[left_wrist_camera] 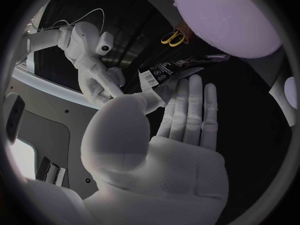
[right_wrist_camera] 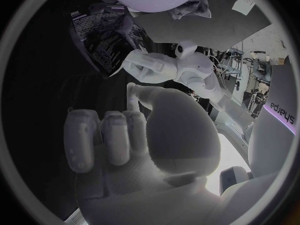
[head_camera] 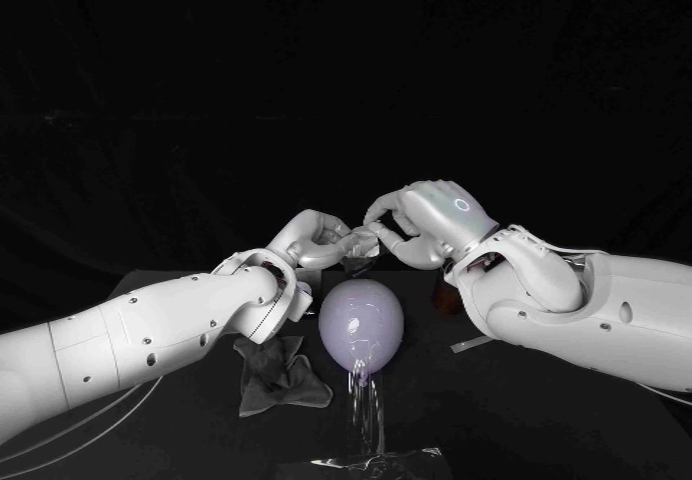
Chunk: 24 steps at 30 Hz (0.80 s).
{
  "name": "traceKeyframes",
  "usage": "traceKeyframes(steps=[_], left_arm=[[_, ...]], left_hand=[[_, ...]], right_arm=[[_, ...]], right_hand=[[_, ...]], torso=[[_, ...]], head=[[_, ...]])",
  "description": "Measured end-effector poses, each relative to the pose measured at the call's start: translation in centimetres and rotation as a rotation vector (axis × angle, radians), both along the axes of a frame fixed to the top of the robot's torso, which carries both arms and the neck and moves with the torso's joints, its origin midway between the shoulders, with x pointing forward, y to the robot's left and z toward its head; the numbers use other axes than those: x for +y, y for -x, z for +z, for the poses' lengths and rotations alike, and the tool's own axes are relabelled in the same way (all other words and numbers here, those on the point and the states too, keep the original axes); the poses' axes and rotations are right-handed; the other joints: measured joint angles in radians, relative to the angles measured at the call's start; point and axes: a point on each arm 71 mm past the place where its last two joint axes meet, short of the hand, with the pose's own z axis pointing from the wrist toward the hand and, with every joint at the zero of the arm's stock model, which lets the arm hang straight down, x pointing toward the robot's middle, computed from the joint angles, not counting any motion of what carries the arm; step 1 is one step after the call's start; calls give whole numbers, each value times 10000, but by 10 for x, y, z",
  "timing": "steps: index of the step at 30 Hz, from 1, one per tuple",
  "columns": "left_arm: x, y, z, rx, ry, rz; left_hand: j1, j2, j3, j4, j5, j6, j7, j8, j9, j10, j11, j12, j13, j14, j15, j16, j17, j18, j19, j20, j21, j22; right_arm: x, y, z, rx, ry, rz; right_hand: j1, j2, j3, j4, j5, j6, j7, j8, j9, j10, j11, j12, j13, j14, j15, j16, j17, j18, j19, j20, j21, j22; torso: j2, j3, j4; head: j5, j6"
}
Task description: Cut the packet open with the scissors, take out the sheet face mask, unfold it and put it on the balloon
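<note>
Aloft over balloon (head_camera: 361, 322) — left robot hand (head_camera: 310, 238) pinches packet (left_wrist_camera: 165, 74), right robot hand (head_camera: 426, 220) curled, grip unclear.

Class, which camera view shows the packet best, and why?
The right wrist view: the packet shows its broad printed face there, held by the left hand. The left wrist view shows a narrower strip with its barcode. In the head view it is mostly hidden between the left hand and right hand.

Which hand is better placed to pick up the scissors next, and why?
Probably the right hand: the left hand pinches the packet, and the scissors lie beyond the balloon from it.
</note>
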Motion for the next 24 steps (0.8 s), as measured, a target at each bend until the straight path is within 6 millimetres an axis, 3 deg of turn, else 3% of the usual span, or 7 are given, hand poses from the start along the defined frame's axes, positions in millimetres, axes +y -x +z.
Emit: traceKeyframes(steps=[6, 9, 10, 11, 13, 17, 24], left_arm=[[-1, 0, 0, -20, -25, -31], [-2, 0, 0, -27, -32, -54], [-2, 0, 0, -28, -34, -62], [-3, 0, 0, -29, -35, -68], [-3, 0, 0, -31, -39, -77], [-3, 0, 0, -33, -47, -82], [-1, -1, 0, -37, -72, -45]], left_hand=[[80, -6, 0, 0, -7, -16, 15, -1, 1, -1, 1, 0, 0, 1, 2, 0, -1, -1, 0, 0, 0, 0], [81, -5, -1, 0, -10, -17, 15, 29, 1, -2, 2, 0, 0, 4, 4, 0, -1, -1, 1, 0, 0, 0], [81, -5, 0, 0, -11, -18, 15, 37, 1, -2, 2, 0, 0, 13, 14, 0, -1, -1, 0, 0, 0, 0], [81, -5, -1, 0, -11, -18, 15, 37, 1, -2, 2, 0, 0, 10, 11, 0, -2, 0, 0, 0, 0, 0], [81, -5, -1, 0, -15, -19, 15, 38, 1, -2, 2, 0, 0, -6, -5, 0, -2, -1, 0, 0, 0, 0], [81, -5, -1, 0, -35, -20, 15, 38, 1, -3, 3, 0, 0, -36, -7, 0, -3, -1, 1, 0, 0, -1], [81, -5, -1, 0, 1, -51, 15, 38, 1, -5, 5, 0, 0, -38, -7, 0, -3, -1, 1, 0, 0, -1]], right_arm=[[-1, 0, 2, -8, 17, 116], [-1, -5, 0, 288, 256, 81], [-1, -6, -1, 421, 339, 80], [-1, -8, -2, 557, 414, 89], [0, -9, -4, 845, 568, 143], [1, -10, -9, 1447, 915, 440], [2, -8, -15, 2117, 1696, 845]], right_hand=[[-27, -27, 84, -5, -2, -104, 0, 153, 51, 0, 0, 1, 4, 0, 0, 0, -1, 0, -1, 1, -89, 2], [19, -73, 203, -39, -3, -459, 104, 722, 57, 0, 0, -74, 6, -1, 1, -2, -1, 1, -2, 1, -252, 1], [75, -218, 243, -97, -1, -770, 229, 846, 444, -3, 79, -164, 6, 9, 18, -5, -1, 0, -2, 1, -340, 1], [28, -454, 175, -193, 34, -1077, 363, 751, 2326, -18, 196, -245, 7, 17, 101, -7, -2, 1, -2, 2, -422, 1], [-349, -1032, -349, -111, 61, -1417, 623, 365, 3253, -21, 419, -365, 8, 20, 282, -7, -7, 0, -2, 2, -610, 0], [-663, -1645, -1655, -104, 61, -2001, 817, -368, 2947, 12, 586, -728, 9, 12, 452, -10, -9, -1, -68, 224, -1071, -3], [259, -1240, -5011, 288, 19, -2135, 743, -1403, 2017, 3, 536, -1007, 7, 12, 452, -16, -8, -1, -142, 365, -1336, -7]], torso=[[-2, -6, -6], [-6, -9, -7], [-6, -11, -6], [-6, -12, -5], [-5, -12, 1], [1, -13, 6], [4, -13, 0]], head=[[9, 6], [12, 11], [14, 14], [16, 17], [20, 20], [22, 22], [31, -4]])
